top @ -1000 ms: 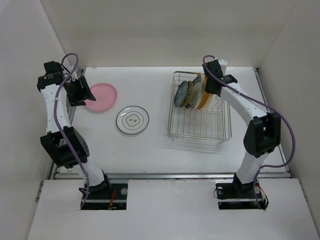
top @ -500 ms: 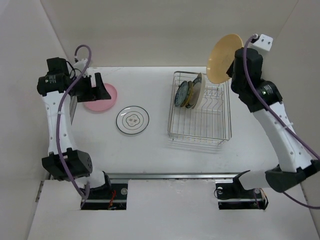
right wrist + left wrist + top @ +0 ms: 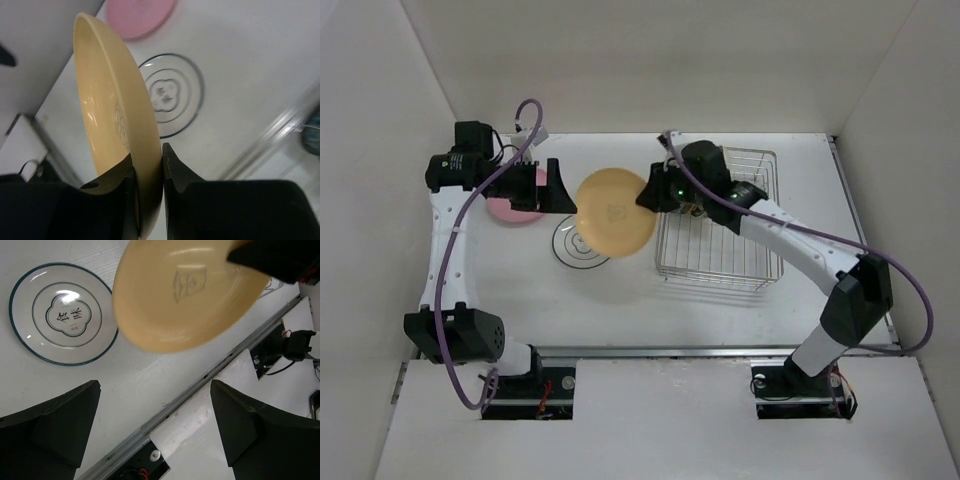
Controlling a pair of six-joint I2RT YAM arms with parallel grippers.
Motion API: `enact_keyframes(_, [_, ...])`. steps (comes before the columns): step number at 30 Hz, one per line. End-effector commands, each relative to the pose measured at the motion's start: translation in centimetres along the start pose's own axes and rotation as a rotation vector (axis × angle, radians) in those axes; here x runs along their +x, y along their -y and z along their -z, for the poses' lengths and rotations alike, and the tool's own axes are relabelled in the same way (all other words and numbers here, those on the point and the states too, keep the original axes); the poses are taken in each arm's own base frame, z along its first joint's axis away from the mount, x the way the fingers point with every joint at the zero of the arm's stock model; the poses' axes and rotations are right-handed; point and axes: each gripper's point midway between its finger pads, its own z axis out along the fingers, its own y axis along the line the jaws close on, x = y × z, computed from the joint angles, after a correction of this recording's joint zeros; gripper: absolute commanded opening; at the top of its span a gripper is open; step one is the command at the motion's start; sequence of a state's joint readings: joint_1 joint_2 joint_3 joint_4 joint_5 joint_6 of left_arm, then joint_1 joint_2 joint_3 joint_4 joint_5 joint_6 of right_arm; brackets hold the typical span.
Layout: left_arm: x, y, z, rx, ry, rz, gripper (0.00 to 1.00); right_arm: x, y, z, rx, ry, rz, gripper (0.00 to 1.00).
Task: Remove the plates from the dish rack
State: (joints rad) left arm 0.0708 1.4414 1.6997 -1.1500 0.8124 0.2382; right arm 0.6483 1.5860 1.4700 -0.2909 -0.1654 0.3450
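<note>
right hand (image 3: 648, 195) is clamped on the rim of the orange-yellow plate (image 3: 615, 212) — the plate is out of the dish rack (image 3: 720, 272), held tilted in the air just left of it, above the tabletop (image 3: 620, 290). further left of the rack the teal-rimmed white plate (image 3: 570, 245) and, beyond it, the pink plate (image 3: 505, 212) lie flat. my left hand (image 3: 542, 188) hangs out there too, jaws wide apart, holding nothing, facing the plate's free edge. i read this as the transfer step — handover or set-down. next i need the left jaws closed on that free rim before the right lets go, or a level lowering clear of the white plate.
</note>
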Motion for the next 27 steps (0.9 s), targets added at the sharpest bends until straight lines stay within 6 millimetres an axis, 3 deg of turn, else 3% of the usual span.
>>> enact_keyframes(1, [1.2,-1.3,-1.6,-0.039,-0.067,0.000,0.90,-3.9,-9.4,1.7,-0.395,0.130,0.055,0.00])
enact_keyframes(5, [2.6,-3.5,-2.6,-0.116,-0.128,0.024,0.90,-2.1,-12.2,0.5,-0.519,0.076,0.056,0.00])
enact_keyframes(8, [3.2,-5.2,-3.1,-0.179,-0.143,0.022,0.89,-1.4,-12.5,-0.4,-0.539,0.062,0.051,0.00])
enact_keyframes(10, [3.3,-5.6,-3.1,-0.196,-0.136,0.014,0.82,-0.9,-13.1,-0.6,-0.559,0.052,0.045,0.00])
enact_keyframes(12, [3.2,-5.1,-3.0,-0.181,-0.126,0.010,0.68,-0.6,-13.1,-0.9,-0.568,0.038,0.024,0.00])
enact_keyframes(13, [3.3,-4.8,-3.0,-0.165,-0.130,0.016,0.47,-0.7,-13.4,-0.8,-0.581,0.041,0.028,0.00])
enact_keyframes(15, [3.4,-4.4,-3.1,-0.144,-0.134,0.023,0.22,0.0,-13.0,-1.7,-0.572,0.018,0.012,0.00])
enact_keyframes(17, [3.1,-4.2,-2.9,-0.146,-0.124,0.027,0.00,-0.4,-13.0,-1.7,-0.566,0.031,0.013,0.00])
enact_keyframes(20, [3.2,-4.4,-2.9,-0.167,-0.125,0.058,0.00,-0.5,-12.3,-2.3,-0.511,0.027,-0.003,0.13])
enact_keyframes(21, [2.9,-4.7,-2.8,-0.173,-0.120,0.073,0.00,-0.6,-12.1,-2.3,-0.492,0.022,-0.009,0.30])
enact_keyframes(24, [2.1,-5.8,-2.3,-0.199,-0.082,0.127,0.00,-1.9,-10.9,-2.7,-0.392,0.049,-0.004,0.47])
enact_keyframes(25, [1.4,-6.2,-1.9,-0.211,-0.052,0.137,0.00,-1.6,-10.2,-2.7,-0.350,0.033,-0.004,0.57])
enact_keyframes(27, [0.4,-8.0,-1.3,-0.246,-0.007,0.222,0.00,-3.0,-8.5,-2.8,-0.227,0.079,-0.018,0.62])
